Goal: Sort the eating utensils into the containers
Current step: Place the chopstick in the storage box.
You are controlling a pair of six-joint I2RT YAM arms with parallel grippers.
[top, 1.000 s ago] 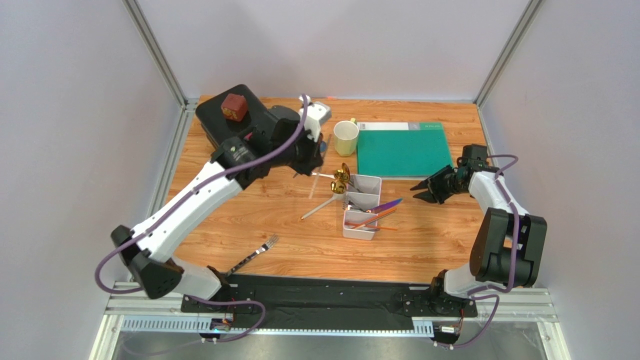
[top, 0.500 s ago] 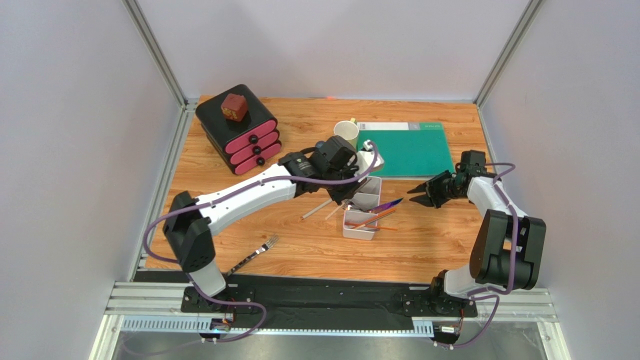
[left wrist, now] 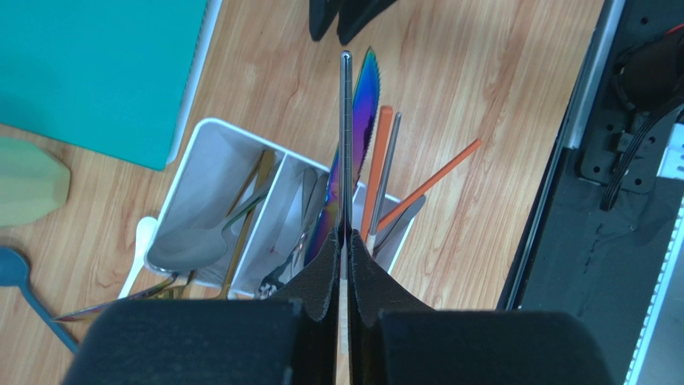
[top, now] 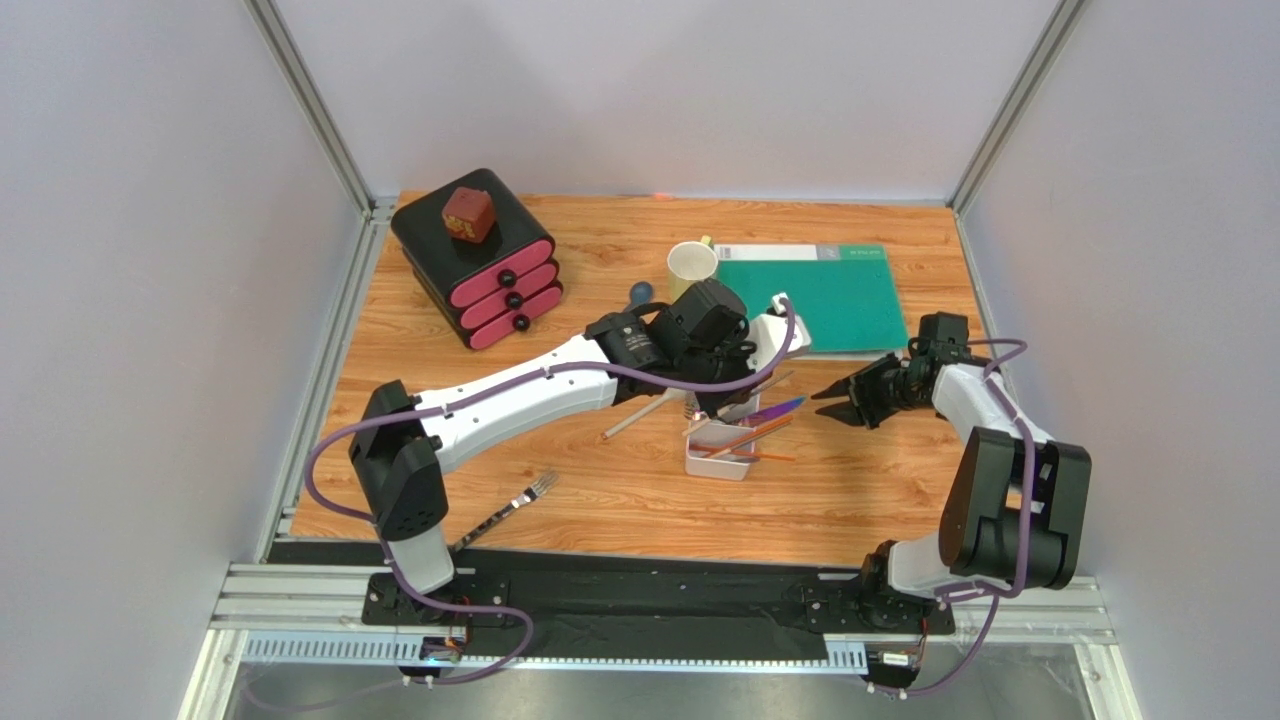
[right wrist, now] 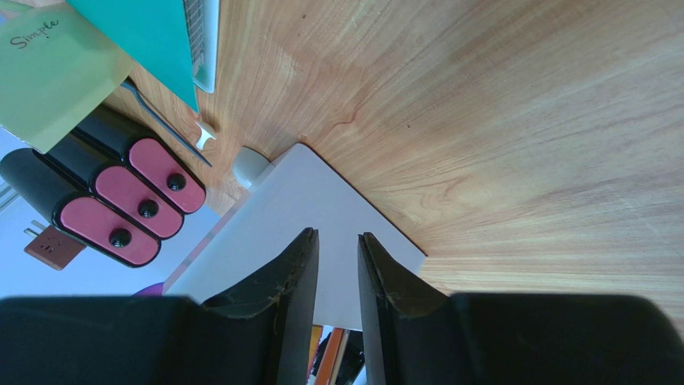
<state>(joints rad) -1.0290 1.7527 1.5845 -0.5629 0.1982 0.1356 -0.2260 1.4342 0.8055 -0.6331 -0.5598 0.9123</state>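
Clamped in the left gripper (left wrist: 344,241), a slim silver utensil (left wrist: 346,144) hangs over the white divided tray (left wrist: 210,180), its long axis running rightward from the jaws toward the right gripper (right wrist: 337,249), whose jaws stand apart and empty beside the tray.

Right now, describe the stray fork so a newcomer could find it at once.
On the wooden table, look at the near edge, left of centre. The fork lies there on bare wood, slanted. It is the only fork well away from the white tray.
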